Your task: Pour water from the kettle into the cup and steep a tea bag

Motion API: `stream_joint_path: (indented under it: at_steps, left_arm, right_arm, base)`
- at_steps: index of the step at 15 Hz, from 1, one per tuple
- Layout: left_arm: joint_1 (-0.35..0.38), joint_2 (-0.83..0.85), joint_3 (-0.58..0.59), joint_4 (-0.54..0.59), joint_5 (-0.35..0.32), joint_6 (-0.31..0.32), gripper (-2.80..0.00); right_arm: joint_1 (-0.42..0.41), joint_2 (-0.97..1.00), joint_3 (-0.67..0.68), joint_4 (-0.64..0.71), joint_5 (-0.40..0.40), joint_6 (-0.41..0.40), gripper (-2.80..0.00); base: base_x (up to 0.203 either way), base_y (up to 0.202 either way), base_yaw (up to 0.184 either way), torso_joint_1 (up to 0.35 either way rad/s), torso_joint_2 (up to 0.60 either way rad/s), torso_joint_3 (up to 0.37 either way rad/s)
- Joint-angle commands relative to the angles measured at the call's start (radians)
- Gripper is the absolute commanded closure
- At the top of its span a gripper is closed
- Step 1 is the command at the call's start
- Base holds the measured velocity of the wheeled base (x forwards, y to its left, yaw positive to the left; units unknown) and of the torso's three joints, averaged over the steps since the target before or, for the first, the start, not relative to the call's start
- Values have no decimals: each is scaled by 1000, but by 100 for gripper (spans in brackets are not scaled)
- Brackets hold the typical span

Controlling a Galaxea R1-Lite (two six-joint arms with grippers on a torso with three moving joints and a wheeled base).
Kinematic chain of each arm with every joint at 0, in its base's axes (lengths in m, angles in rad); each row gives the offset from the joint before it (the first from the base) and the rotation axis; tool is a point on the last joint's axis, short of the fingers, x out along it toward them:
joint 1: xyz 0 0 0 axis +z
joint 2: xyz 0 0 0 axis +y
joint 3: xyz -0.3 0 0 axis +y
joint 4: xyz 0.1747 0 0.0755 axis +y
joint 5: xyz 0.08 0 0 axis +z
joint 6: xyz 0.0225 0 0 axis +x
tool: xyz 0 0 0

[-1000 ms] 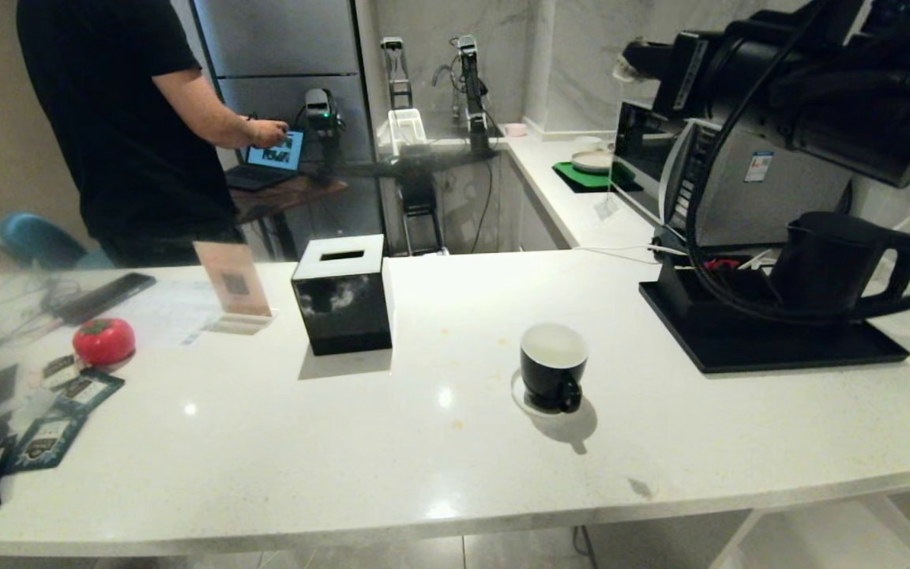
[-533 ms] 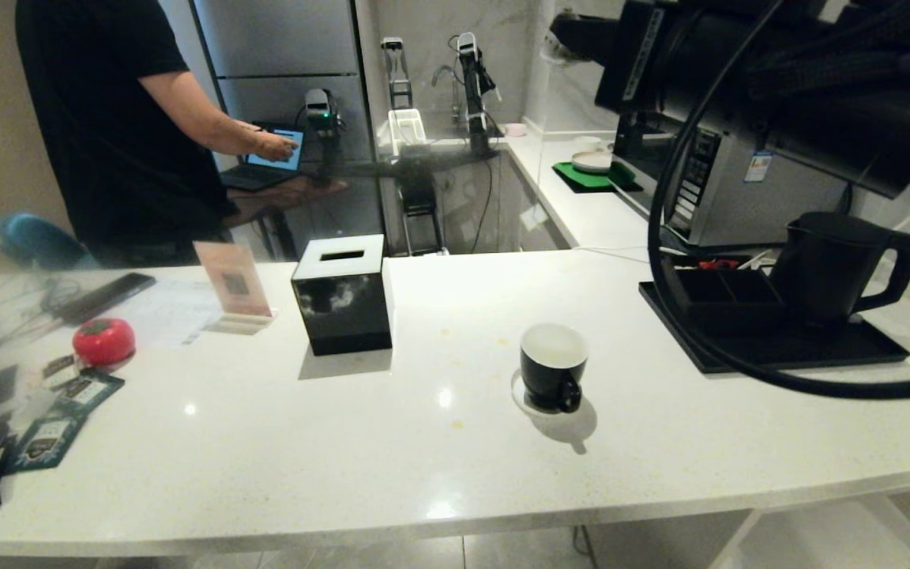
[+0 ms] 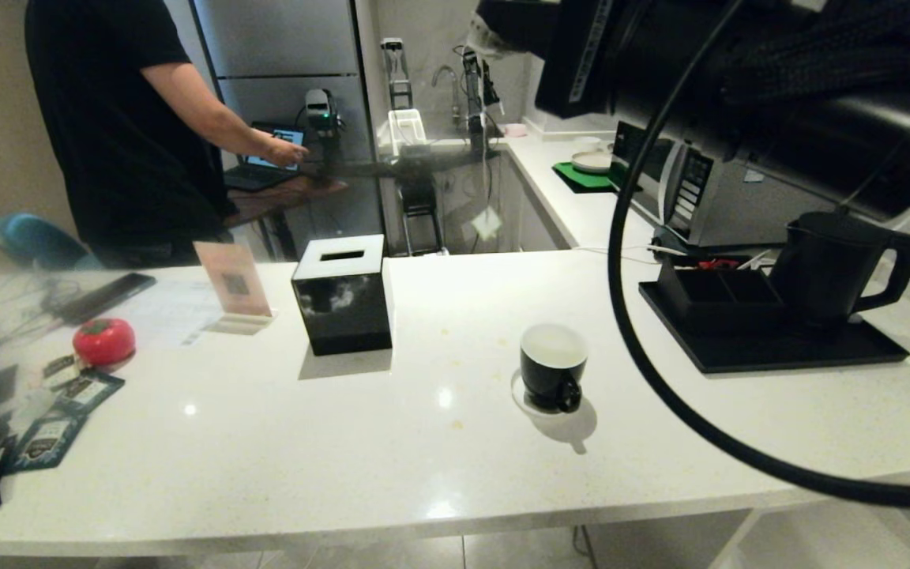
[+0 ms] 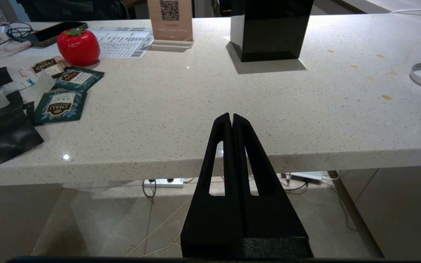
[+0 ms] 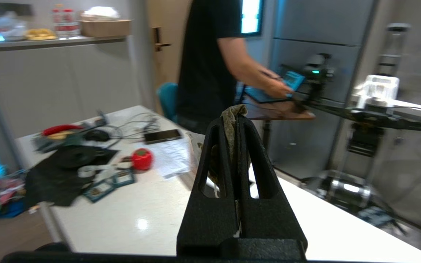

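Note:
My right gripper (image 5: pixel 236 118) is shut on the tea bag (image 5: pixel 231 115), whose brownish mesh pokes out at the fingertips. In the head view this gripper (image 3: pixel 498 32) hangs high above the counter's far side, and the bag's white tag (image 3: pixel 486 224) dangles below it on a string. The black cup (image 3: pixel 554 367) stands on its white saucer (image 3: pixel 518 395) mid-counter, well below and nearer than the gripper. At the right, the black kettle (image 3: pixel 826 269) sits on a black tray (image 3: pixel 779 356). My left gripper (image 4: pixel 231 117) is shut and empty, low before the counter's front edge.
A black tissue box (image 3: pixel 342 296), a QR sign (image 3: pixel 232 280), a red tomato-shaped thing (image 3: pixel 103 340) and blue packets (image 3: pixel 68 411) lie at the left. A person (image 3: pixel 123 118) stands behind the counter. My right arm's cable (image 3: pixel 660 395) loops between cup and tray.
My right arm has swung left across the top of the head view with the tea bag, and the dangling tag moved left with it. The left gripper, cup and kettle stayed put.

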Motion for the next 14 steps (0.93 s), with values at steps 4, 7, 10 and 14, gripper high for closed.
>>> stream_joint_path:
  at_steps: [4,7,10,14]
  left_arm:
    - [0,2,0,-1,0,0,0]
    - [0,2,0,-1,0,0,0]
    - [0,2,0,-1,0,0,0]
    - [0,2,0,-1,0,0,0]
  right_arm:
    - [76,20,-3,-5,1,0,0]
    - [94,32,-13,-5,6,-2,0]
    - [109,30,-4,-5,22,-5,0]
    - [109,28,4,-5,21,-11,0]
  base:
    - [0,0,0,0,0,0]
    - [0,0,0,0,0,0]
    - [0,0,0,0,0,0]
    - [0,0,0,0,0,0]
